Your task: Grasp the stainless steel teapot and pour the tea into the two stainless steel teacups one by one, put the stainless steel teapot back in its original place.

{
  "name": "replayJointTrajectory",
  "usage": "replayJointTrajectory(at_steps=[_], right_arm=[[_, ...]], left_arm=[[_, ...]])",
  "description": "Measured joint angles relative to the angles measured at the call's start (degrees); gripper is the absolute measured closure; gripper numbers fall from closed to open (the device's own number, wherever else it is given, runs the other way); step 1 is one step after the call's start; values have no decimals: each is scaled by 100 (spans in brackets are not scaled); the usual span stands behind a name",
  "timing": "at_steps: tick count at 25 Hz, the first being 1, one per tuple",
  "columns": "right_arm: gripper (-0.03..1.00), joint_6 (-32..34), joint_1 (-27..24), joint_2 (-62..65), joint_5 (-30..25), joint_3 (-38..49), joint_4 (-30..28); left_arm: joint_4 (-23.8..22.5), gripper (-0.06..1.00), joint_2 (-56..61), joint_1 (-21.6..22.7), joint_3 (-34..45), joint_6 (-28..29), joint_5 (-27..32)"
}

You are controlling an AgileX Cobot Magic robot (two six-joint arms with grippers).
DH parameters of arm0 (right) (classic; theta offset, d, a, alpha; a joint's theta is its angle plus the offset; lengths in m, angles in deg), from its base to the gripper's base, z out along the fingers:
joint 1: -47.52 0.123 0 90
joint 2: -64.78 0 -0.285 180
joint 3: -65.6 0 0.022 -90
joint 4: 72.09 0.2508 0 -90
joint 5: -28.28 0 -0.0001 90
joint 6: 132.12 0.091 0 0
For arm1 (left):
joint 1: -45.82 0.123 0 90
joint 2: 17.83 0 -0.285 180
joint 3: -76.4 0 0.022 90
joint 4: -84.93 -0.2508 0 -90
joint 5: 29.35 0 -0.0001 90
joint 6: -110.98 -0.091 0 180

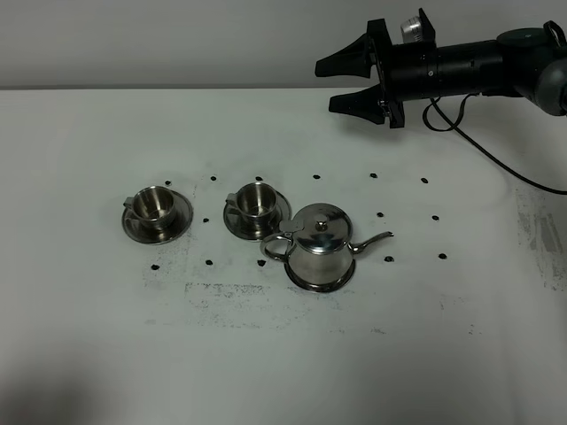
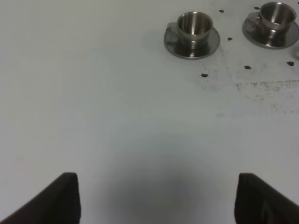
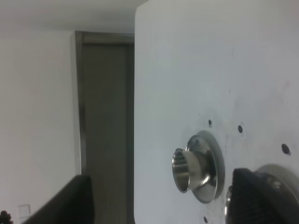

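The stainless steel teapot [image 1: 319,246] stands upright on its round saucer [image 1: 303,282] in the middle of the table, spout to the right, handle to the left. The two teacups stand on their saucers to its left: one far left [image 1: 158,206], [image 2: 194,27], one nearer the pot [image 1: 257,200], [image 2: 275,15]. My right gripper [image 1: 344,84] is open and empty, high above the table's back right, turned on its side. Its wrist view [image 3: 159,200] shows one cup [image 3: 184,170]. My left gripper [image 2: 159,200] is open and empty over bare table, short of the cups.
The white table [image 1: 399,354] has small black dots [image 1: 379,215] around the pot and cups and scuffed dark marks [image 1: 230,292] in front of them. A black cable [image 1: 496,159] hangs from the right arm. A steel rim [image 3: 280,175] shows partly behind one right finger.
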Motion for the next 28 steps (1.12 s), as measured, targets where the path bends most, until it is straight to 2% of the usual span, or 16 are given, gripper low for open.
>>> replayJointTrajectory(at_steps=[24,28], right_arm=[[38,-154,1,318,-5,0,-22],[38,-296,21,700,-5,0,-331]], left_arm=[[128,28,0,0,49,12,98],[128,28,0,0,49,12,98]])
